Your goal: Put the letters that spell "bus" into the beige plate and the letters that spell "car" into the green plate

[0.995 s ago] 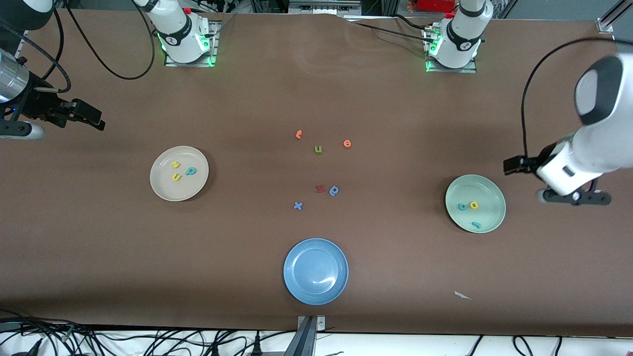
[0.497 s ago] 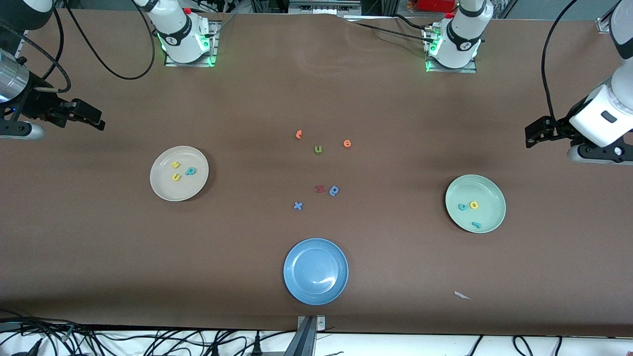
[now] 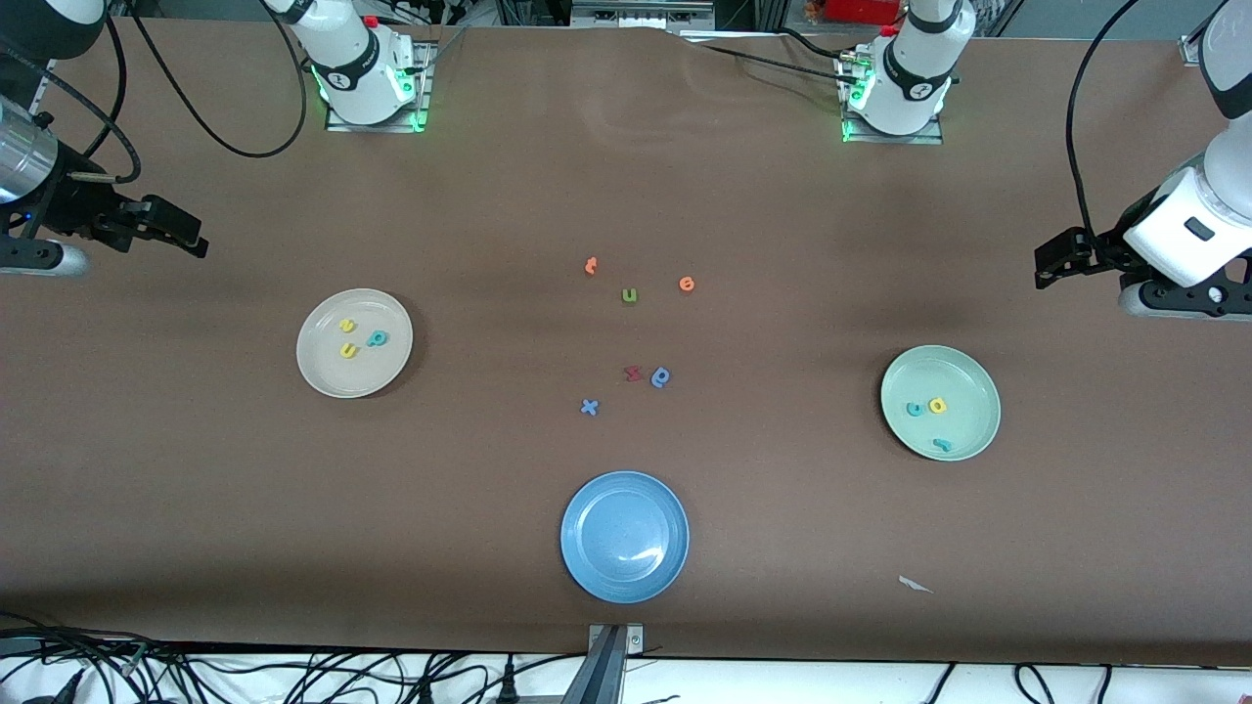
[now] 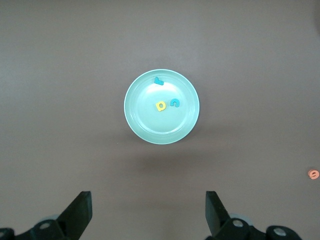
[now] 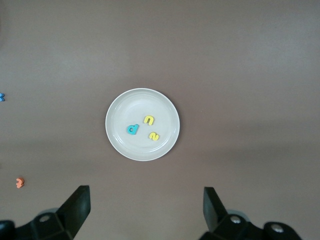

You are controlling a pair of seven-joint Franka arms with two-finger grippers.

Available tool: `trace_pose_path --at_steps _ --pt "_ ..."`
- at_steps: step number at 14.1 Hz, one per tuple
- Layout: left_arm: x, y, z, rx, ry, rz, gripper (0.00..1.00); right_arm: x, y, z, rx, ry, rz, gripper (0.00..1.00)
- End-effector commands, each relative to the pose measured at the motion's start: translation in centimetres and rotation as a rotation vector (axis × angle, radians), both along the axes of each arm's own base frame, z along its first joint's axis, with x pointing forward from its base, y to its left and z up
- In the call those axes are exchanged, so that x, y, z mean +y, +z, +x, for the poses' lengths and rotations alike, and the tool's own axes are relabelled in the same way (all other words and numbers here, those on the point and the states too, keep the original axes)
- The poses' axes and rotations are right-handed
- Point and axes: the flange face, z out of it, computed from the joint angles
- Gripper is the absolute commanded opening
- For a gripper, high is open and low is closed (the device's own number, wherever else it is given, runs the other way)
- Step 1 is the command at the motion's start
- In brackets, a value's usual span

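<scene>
While both arms wait raised at the table's ends, you can read the scene as follows.

Beige plate (image 3: 354, 342): lies toward the right arm's end of the table; it holds the teal b (image 3: 378, 338), the yellow u (image 3: 348, 351) and the yellow s (image 3: 346, 327), all apart from one another.

Green plate (image 3: 940, 402): lies toward the left arm's end; it holds the teal c (image 3: 915, 409), the yellow a (image 3: 938, 405) and the thin teal r (image 3: 942, 445).

Left gripper (image 4: 148, 212): you see its fingers spread wide, gripping nothing, over bare table near the green plate.

Right gripper (image 5: 146, 210): fingers likewise wide apart and empty, over bare table near the beige plate.

Blue plate (image 3: 624, 537): nearest the front camera, mid-table.

Loose letters (image 3: 631, 332): scattered mid-table between the two plates.
</scene>
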Motion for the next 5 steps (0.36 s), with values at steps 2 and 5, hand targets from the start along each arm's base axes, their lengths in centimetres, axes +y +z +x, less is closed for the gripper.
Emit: trace_pose_path --at_steps 2,5 --pt "-0.4 0.28 -0.66 -0.003 -0.023 -0.026 1.0 0.1 0.47 0.18 0.007 0.015 -0.003 1.0" --pt "-0.27 0.17 -0.6 0.005 -0.023 -0.022 1.0 0.18 0.55 0.14 0.006 0.014 -0.003 1.0"
